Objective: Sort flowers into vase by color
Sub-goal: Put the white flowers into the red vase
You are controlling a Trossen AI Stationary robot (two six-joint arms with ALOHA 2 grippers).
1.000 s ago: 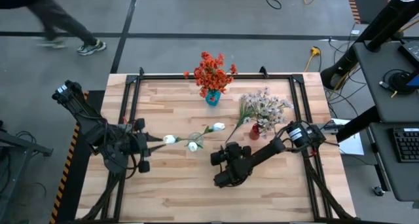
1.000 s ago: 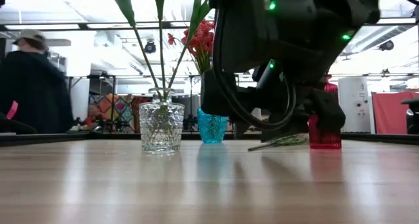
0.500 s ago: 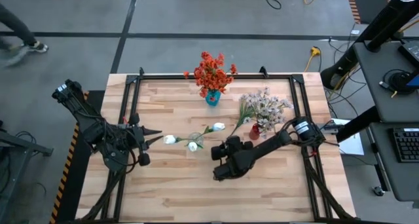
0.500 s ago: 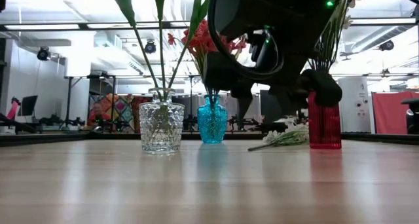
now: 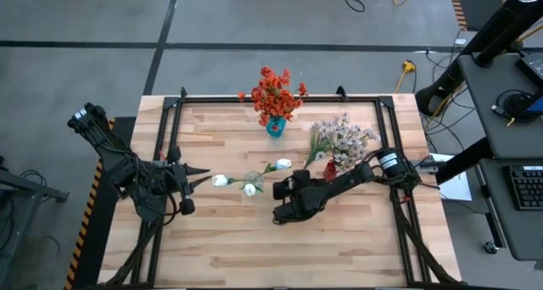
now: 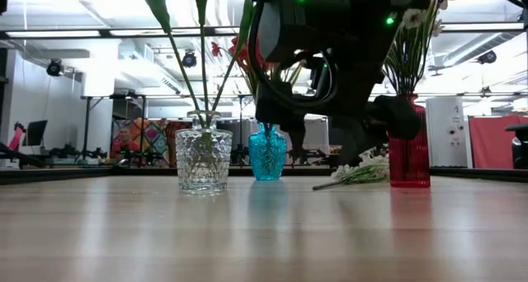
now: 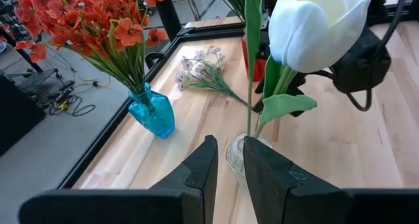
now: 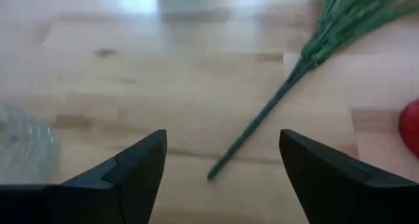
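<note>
- Spray (image 8: 281,106) lies loose on the table (image 8: 163,86); only the right wrist view shows its stem end between the right gripper's (image 8: 222,168) spread fingers.
- Left gripper (image 7: 226,168) seems nearly closed, empty, near the left edge.

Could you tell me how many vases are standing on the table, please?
3: a clear cut-glass vase holding white tulips at the table's middle, a small blue glass vase with orange-red blossoms at the far edge, and a red vase with pale blossoms towards the right.

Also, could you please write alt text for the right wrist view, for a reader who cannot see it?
The right gripper hovers with its jaws open above a loose green flower stem lying diagonally on the wooden table. The edge of a clear glass vase shows at one side and of a red vase at the other.
</note>
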